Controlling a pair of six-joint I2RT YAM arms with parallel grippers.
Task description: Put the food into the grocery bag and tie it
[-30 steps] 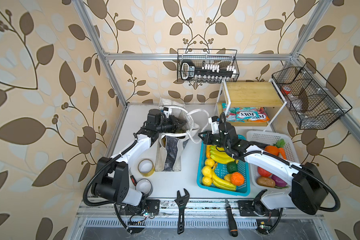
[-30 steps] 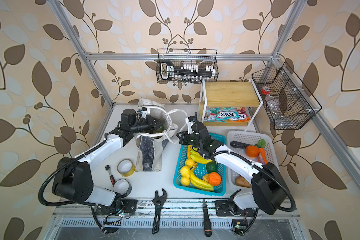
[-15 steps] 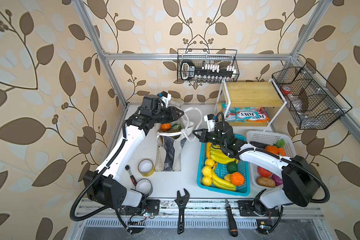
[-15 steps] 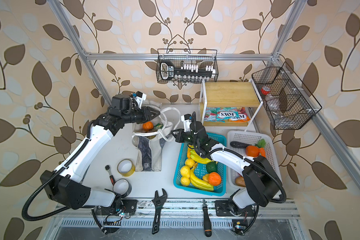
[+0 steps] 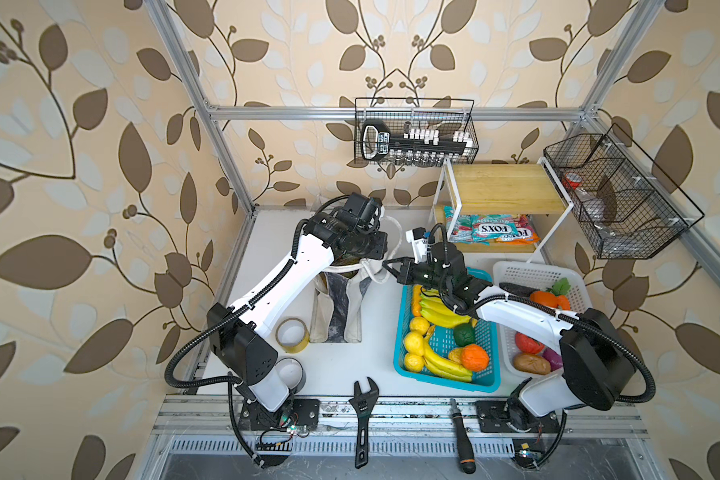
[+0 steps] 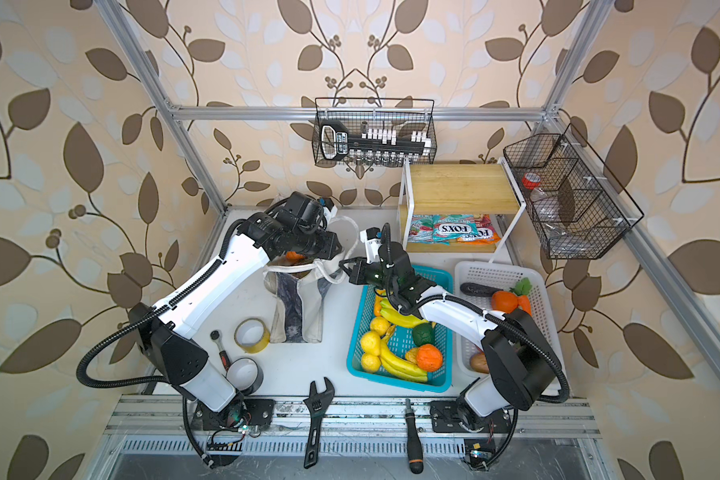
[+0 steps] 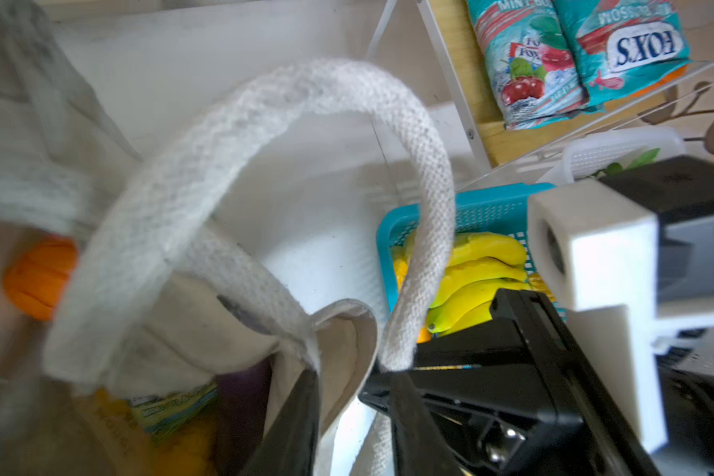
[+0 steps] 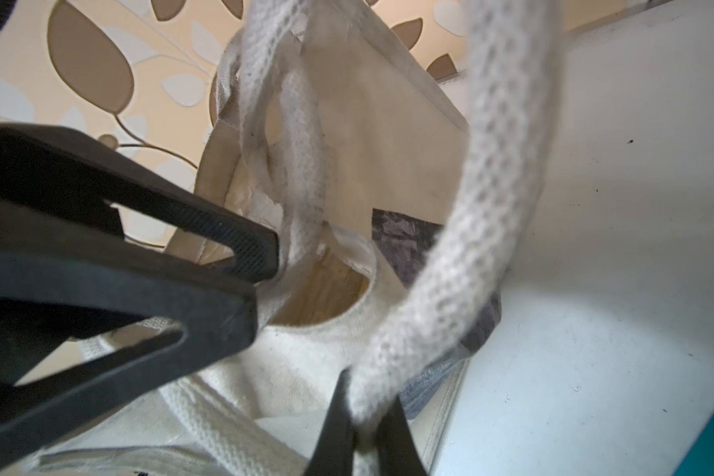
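Leaf-papered walls, white tabletop [image 5: 375,361]: the grocery bag [image 5: 346,311] stands upright beside a blue basket [image 5: 445,382], with both arms at its mouth.
The right pincer [image 8: 359,437] is clamped tight on a white loop handle [image 8: 470,247] of the bag. The left pincer [image 8: 264,276] stands narrowly apart, its tips against the rim fabric. Inside the bag lie an orange fruit [image 7: 38,284] and a green packet [image 7: 174,408], both blurred. In both top views the left arm hides most of the bag's mouth, and the other contents are unclear.
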